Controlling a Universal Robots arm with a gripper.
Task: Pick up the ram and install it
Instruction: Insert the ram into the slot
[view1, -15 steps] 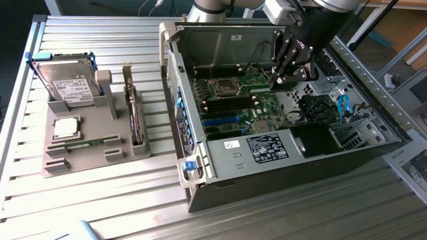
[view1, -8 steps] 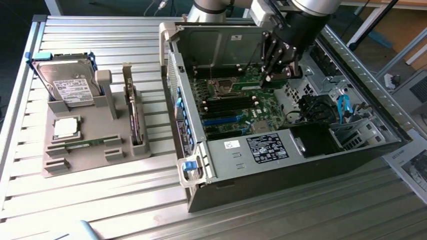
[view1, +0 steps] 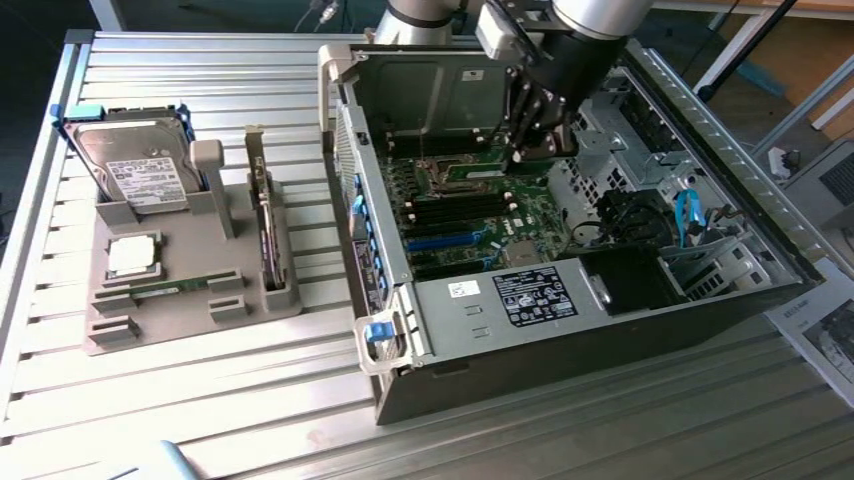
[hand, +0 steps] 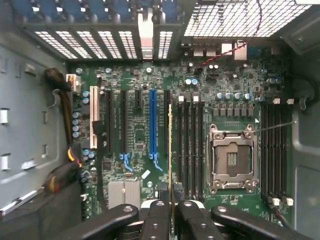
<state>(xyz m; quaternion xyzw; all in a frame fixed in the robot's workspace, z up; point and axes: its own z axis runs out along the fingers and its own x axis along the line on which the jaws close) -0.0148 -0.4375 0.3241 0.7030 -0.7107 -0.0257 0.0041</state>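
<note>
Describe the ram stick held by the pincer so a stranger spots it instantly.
Inside the open computer case, look over the green motherboard. The ram is the thin pale strip extending from the pincer, edge-on beside wider black slots.

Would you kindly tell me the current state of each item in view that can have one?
gripper: shut on the ram.
ram: held edge-on over the motherboard.
memory slots: empty.
processor socket: empty.
computer case: side open.
hard drive: upright in the holder.
processor chip: flat in the holder.
expansion card: on edge in the holder.
second green stick: on edge in the holder.
</note>
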